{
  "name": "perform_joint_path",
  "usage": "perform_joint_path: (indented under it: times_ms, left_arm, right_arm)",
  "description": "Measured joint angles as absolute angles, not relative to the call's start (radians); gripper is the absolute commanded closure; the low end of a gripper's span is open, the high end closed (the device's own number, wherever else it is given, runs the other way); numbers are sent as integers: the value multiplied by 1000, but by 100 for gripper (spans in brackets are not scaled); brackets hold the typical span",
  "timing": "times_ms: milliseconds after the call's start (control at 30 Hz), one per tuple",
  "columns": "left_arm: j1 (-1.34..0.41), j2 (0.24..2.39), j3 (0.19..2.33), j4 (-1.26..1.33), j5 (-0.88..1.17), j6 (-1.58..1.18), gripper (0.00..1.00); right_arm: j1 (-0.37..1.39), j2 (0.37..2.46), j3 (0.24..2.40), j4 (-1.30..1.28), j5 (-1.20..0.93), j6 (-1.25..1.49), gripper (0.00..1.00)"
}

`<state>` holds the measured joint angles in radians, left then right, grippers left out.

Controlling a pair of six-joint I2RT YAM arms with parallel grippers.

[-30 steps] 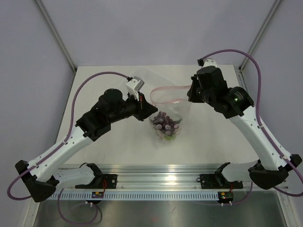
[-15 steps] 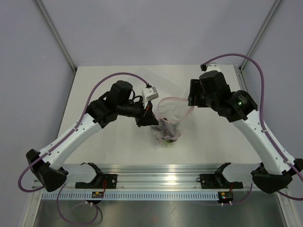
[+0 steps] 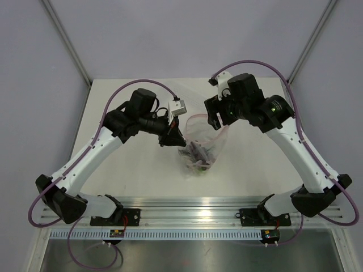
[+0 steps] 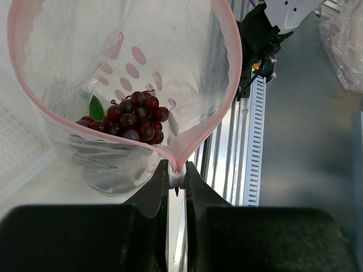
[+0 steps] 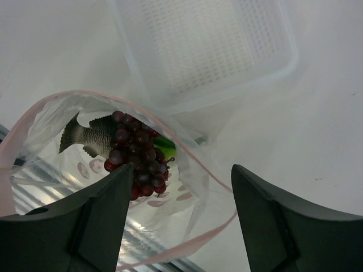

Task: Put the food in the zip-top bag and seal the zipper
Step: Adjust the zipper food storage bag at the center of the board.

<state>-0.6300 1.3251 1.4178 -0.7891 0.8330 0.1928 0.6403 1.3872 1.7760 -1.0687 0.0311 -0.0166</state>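
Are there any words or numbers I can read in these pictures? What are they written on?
No words or numbers can be read anywhere here.
Bag: only pink spots, which are shapes, not letters.
Tray: just a grid of tiny dots, no writing.
Little boards on the front rail: coloured marks, too small to read.

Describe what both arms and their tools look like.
Both the left arm and right arm have white links with chunky black joints, each trailed by a looping purple cable. The left tool and right tool have black wedge-shaped fingers. A small green light glows on the right arm.
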Motion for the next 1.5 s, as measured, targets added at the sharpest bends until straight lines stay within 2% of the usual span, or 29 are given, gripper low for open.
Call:
perform_joint_path:
  times_ms: [100, 167, 200, 333, 533, 567, 633, 667, 700, 767, 933, 1100, 1267, 1500]
  left_arm:
    - [-618, 1327, 1428, -806, 842, 207, 100]
    - [-611, 1328, 1436, -821, 847, 215, 100]
    - [-609, 1330, 1441, -825, 850, 218, 100]
    - [-599, 1345, 1460, -836, 859, 226, 100]
    - [-583, 1357, 1476, -836, 863, 236, 100]
    - [-580, 1357, 1477, -835, 863, 236, 97]
    - [-575, 1357, 1479, -820, 859, 228, 73]
    - [-574, 1357, 1479, -807, 855, 221, 37]
    - [-574, 1357, 1479, -796, 851, 216, 24]
    - [-572, 1357, 1481, -781, 837, 195, 13]
    - [-567, 1336, 1456, -743, 769, 173, 16]
    - [-562, 1159, 1230, -603, 654, 155, 23]
    - [-561, 953, 965, -379, 620, 144, 22]
    - [-561, 965, 905, -139, 685, 76, 21]
  right_arm:
    - [640, 1449, 1791, -1065, -12, -76, 25]
    - [640, 1488, 1794, -1053, -35, -106, 35]
    - [640, 1506, 1795, -1046, -48, -118, 43]
    - [640, 1543, 1795, -1015, -58, -142, 100]
    - [641, 1493, 1745, -945, 14, -91, 100]
    - [641, 1472, 1726, -935, 25, -77, 100]
    - [641, 1433, 1692, -917, 44, -38, 100]
    - [641, 1417, 1679, -907, 49, -24, 100]
    - [641, 1400, 1664, -898, 55, -6, 100]
    - [641, 1374, 1638, -879, 63, 20, 100]
    - [641, 1364, 1601, -848, 65, 57, 100]
    - [641, 1364, 1596, -841, 66, 73, 100]
    - [641, 1366, 1596, -840, 68, 84, 100]
    - [641, 1390, 1597, -835, 68, 93, 100]
